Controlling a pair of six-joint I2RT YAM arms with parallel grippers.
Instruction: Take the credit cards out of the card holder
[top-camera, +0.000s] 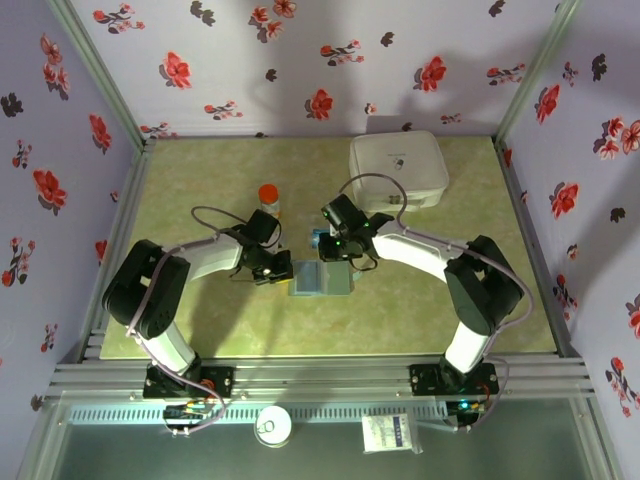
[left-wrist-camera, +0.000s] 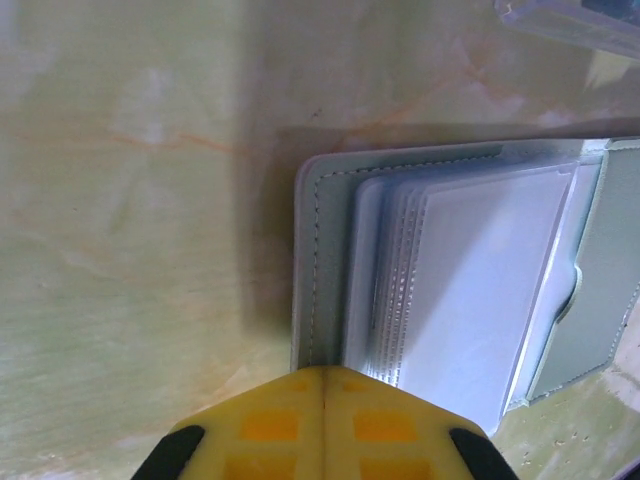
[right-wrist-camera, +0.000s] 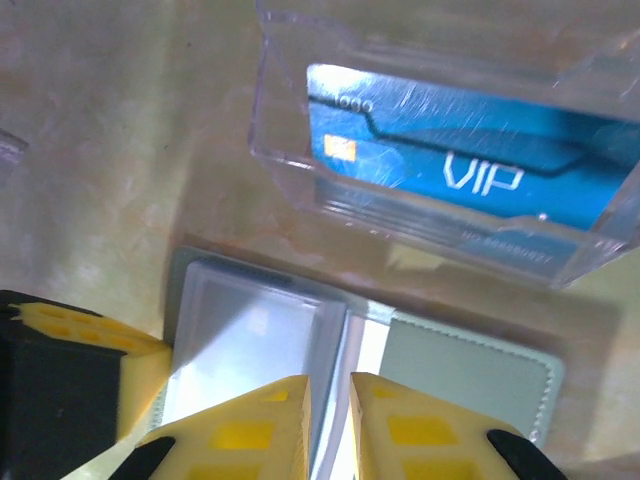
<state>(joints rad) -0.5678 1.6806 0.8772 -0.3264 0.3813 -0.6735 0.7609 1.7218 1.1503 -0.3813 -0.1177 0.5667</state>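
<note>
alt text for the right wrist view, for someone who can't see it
The right gripper, yellow fingertips a narrow gap apart, hangs just over the open grey card holder and its clear plastic sleeves. Beyond it on the marbled table sits a clear plastic tray holding a blue card marked VIP.

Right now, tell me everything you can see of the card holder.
The card holder lies open and flat on the table. Its dull grey-blue cover looks like soft leatherette with a stitched edge; a stack of clear plastic sleeves sits on one panel. The left gripper, jaws shut, meets its edge; the right gripper, jaws narrowly parted, stands over the sleeves. A clear box lies close beside it.
</note>
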